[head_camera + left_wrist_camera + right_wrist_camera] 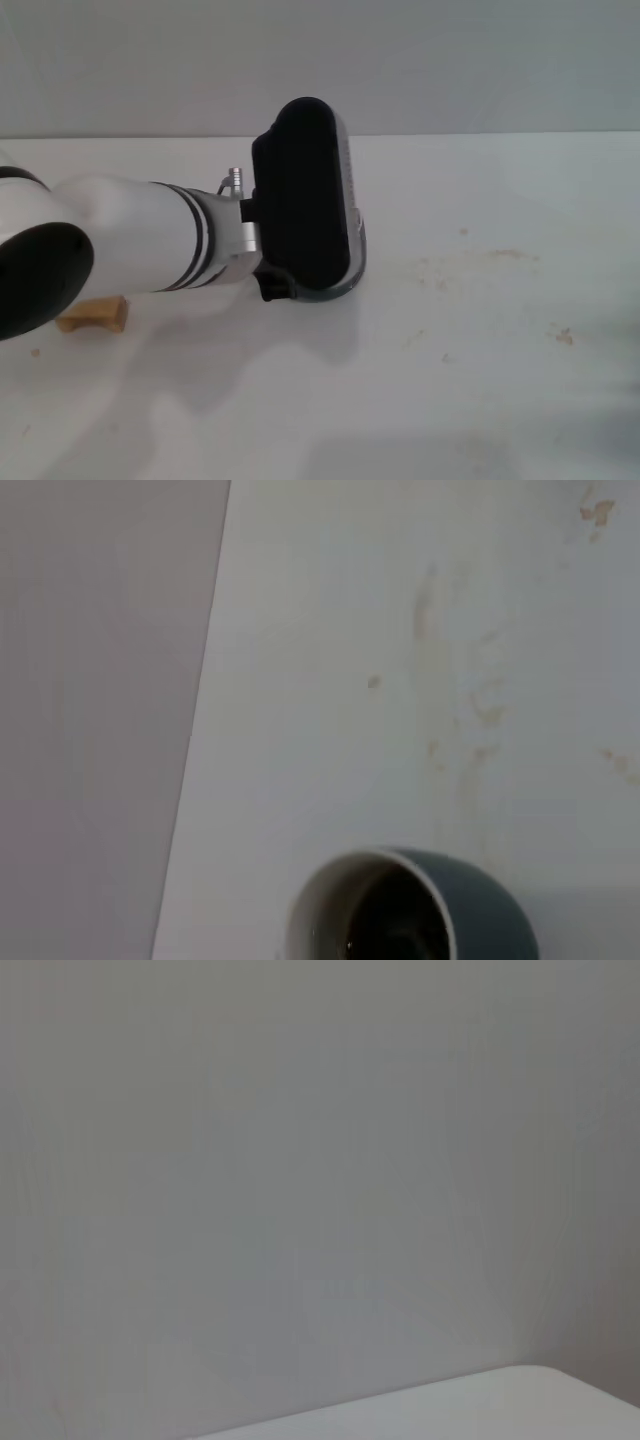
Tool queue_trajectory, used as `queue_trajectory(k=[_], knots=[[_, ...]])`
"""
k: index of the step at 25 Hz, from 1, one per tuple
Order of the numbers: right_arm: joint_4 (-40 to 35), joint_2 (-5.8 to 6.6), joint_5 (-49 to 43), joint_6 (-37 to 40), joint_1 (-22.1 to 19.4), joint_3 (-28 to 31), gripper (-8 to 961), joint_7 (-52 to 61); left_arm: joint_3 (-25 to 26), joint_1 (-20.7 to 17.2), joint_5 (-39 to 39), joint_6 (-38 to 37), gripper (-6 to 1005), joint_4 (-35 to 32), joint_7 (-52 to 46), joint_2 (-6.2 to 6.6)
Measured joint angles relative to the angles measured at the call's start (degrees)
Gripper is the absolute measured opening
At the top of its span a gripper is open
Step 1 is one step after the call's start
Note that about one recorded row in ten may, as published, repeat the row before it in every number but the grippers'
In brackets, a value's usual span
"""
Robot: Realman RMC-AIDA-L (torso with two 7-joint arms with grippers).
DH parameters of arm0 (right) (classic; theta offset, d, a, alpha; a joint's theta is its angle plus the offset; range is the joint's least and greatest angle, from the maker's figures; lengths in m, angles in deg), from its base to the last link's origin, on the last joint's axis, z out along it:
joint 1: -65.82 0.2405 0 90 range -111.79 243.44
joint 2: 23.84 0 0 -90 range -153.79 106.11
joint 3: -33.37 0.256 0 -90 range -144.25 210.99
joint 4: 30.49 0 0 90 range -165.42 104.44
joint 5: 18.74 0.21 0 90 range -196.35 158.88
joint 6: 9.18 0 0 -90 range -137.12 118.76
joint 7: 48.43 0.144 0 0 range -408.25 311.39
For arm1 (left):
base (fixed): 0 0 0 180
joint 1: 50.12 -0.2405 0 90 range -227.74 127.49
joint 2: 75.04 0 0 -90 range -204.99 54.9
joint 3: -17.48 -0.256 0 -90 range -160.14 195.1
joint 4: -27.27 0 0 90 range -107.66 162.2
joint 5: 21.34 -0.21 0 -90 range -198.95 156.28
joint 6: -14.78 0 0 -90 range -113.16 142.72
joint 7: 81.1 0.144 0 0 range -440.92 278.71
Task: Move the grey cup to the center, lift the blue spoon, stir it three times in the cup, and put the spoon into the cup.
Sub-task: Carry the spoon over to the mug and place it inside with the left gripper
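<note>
- The first step is judged to be in hand: bringing the grey cup point(415, 910) to the middle of the bench point(500, 380).
- In the head view, the left end effector point(300, 205) is seen directly over the cup, so that only a sliver of the cup's grey rim point(345, 285) shows beneath the black housing.
- In the left wrist view, the cup is seen from above, with a white inside and dark liquid in it; its handle is not visible.
- Whether the left end effector is open or closed on the cup cannot be told, since no fingers are shown in any view.
- The cup is seen roughly at the middle of the head view.
- The blue spoon is not seen in any view; a tan block point(95, 315) lies well to the left of the cup, partly hidden by the arm.
- The right end effector is not in view; only wall and a bench edge are shown by its camera.
- Next, a settled cup position must be confirmed before the spoon is sought.
</note>
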Motion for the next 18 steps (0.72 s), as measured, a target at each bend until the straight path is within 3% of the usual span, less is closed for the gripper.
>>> queue_trajectory(k=[18], knots=[[0.2, 0.09, 0.0, -0.1, 0.2, 0.0, -2, 0.0, 5.3, 0.0, -0.5, -1.0, 184, -3.3, 1.3, 0.14]])
